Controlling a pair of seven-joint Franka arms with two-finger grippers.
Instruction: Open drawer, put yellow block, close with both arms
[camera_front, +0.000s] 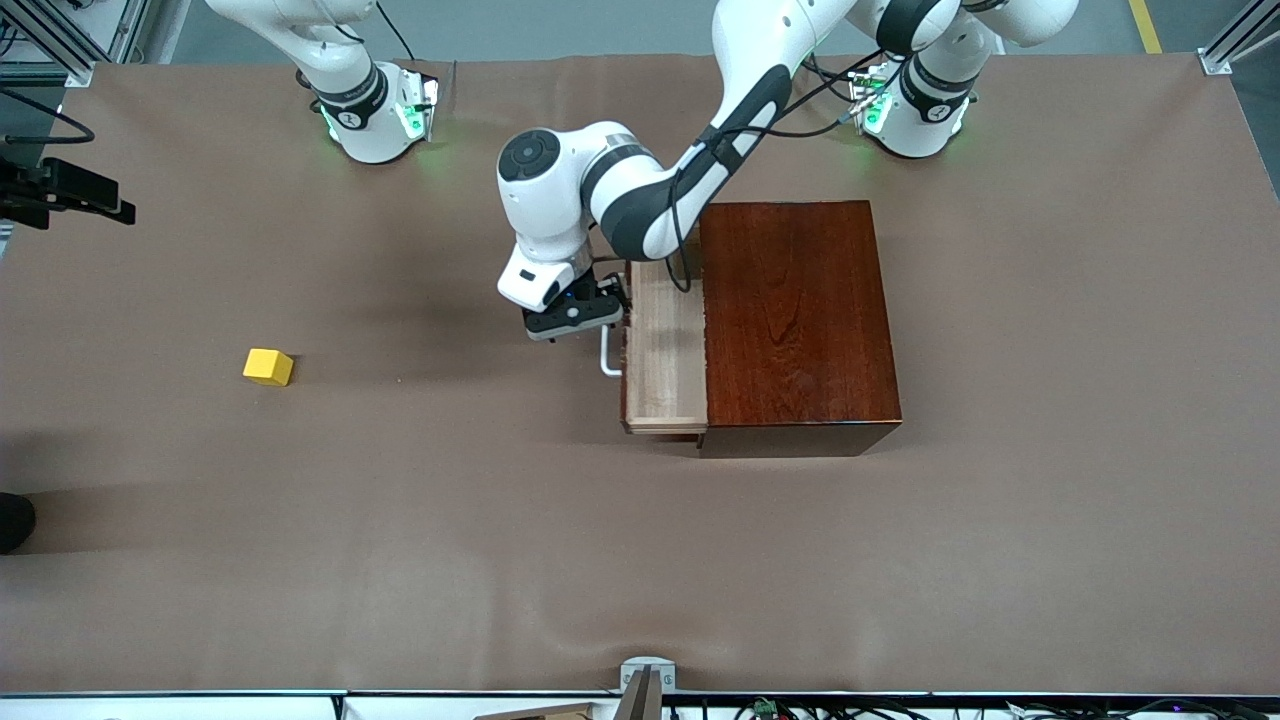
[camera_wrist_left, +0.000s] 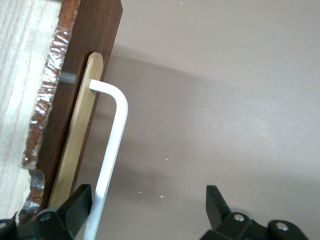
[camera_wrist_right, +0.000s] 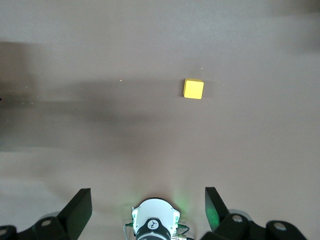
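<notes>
i have the left pincer (camera_front: 580, 322) down at the front of the drawer (camera_front: 665, 350), its fingers spread wide, one finger (camera_wrist_left: 75, 205) tucked between the white handle (camera_wrist_left: 111, 150) and the dark drawer front, the other well out over bare table (camera_front: 640, 560), so nothing is clamped. the drawer stands partly pulled out of the brown box (camera_front: 795, 315), pale wood showing on the side toward the right arm's end of the table. the handle's long axis runs along the drawer front, toward and away from the front camera, so any further pull has to go square to it, toward the right arm's end. the yellow block (camera_front: 268, 367) sits alone on the table, well apart from the drawer, toward the right arm's end and a little nearer the front camera than the handle. the right pincer (camera_wrist_right: 147, 205) is up high, at the left edge of the front view, fingers wide and empty, looking down on the block (camera_wrist_right: 193, 89) and its own base. by my reading the right arm is the nearer one for the pick, and the carry then runs toward the drawer's open side.
</notes>
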